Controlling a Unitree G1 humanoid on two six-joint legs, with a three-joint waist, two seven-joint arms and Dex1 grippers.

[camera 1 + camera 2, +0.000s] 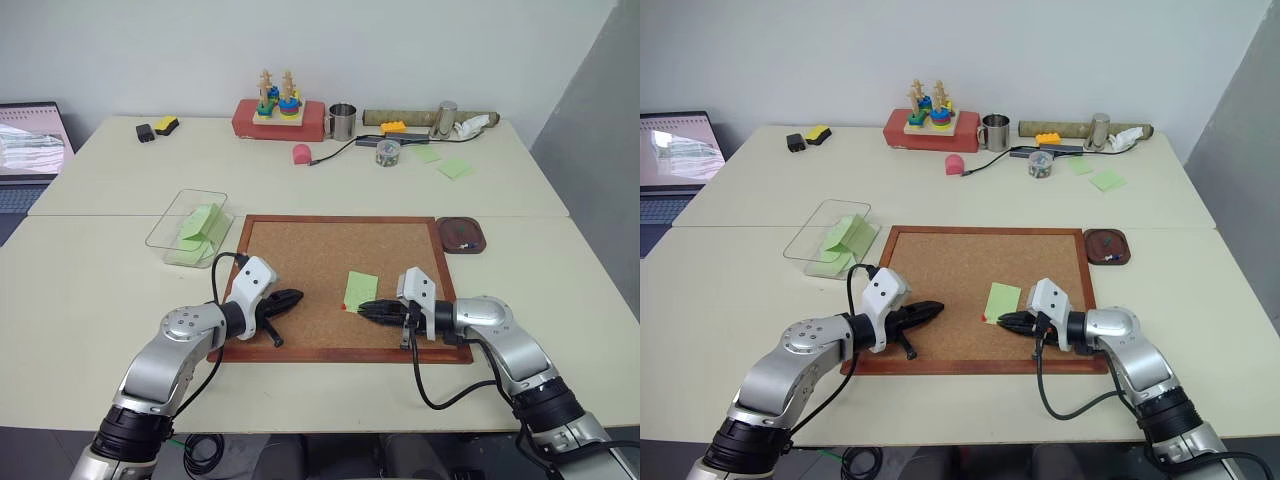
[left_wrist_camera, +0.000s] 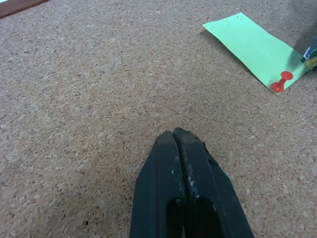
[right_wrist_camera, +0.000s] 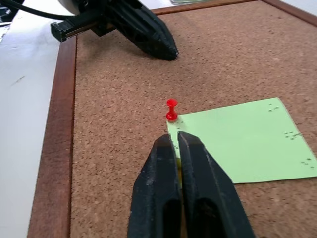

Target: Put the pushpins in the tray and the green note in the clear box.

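With both arms resting over the cork board [image 1: 330, 260], the left tool [image 1: 296, 297] has its fingers pressed together on nothing, tip hovering over bare cork, well apart from the note. Right tool [image 1: 362, 307] sits at the near edge of the green note [image 1: 361, 289], fingers together; right wrist view shows a sliver of yellow-green between the fingertips [image 3: 174, 148], can't tell if that's the green pin or the note's edge. Red pushpin [image 3: 172, 109] stands upright in the note's near-left corner, just beside the right tool's tip, not touching it.

Green note lies flat on the board, right of centre, one corner pinned by the red pin.

Tray [image 1: 462, 235] is on the desk just off the board's far-right corner; something small and pale inside, too small to identify. Clear box [image 1: 178, 215] is on the desk off the board's far-left corner, with folded light-green notes [image 1: 203, 226] in it.

Far side of desk: a toy block stacker [image 1: 277, 100], metal mug [image 1: 342, 122], small jar [image 1: 388, 152] and two more green notes [image 1: 445, 163].
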